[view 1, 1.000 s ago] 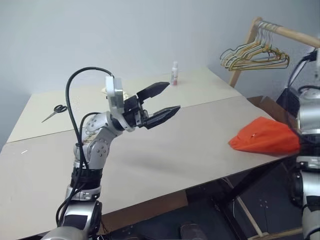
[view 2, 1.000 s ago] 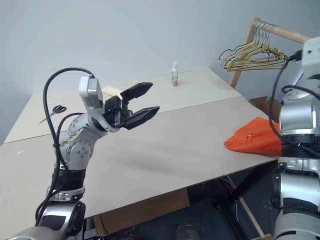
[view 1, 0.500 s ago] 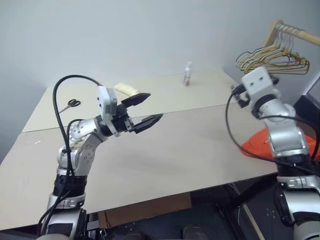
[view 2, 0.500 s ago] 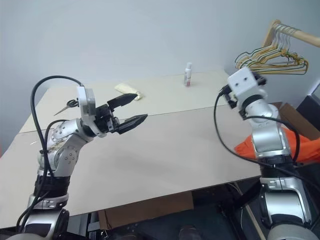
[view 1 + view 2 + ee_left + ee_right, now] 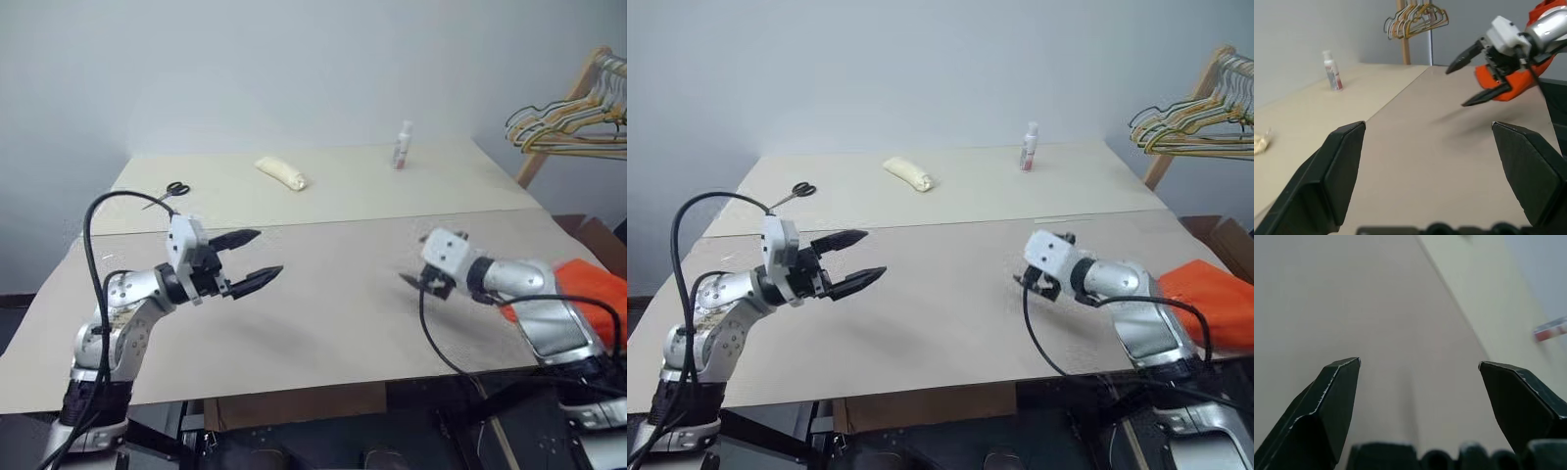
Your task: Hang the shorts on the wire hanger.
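shorts (image 5: 1215, 304): orange, no readable writing | bottle (image 5: 1029, 147): label unreadable

On the counter (image 5: 950, 294), scissors (image 5: 795, 192) lay at ten o'clock, a roll (image 5: 909, 173) at twelve, a bottle (image 5: 1029, 147) at one, the shorts (image 5: 1215, 304) at four

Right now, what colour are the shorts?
Bright orange; the shorts show best in the right eye view.
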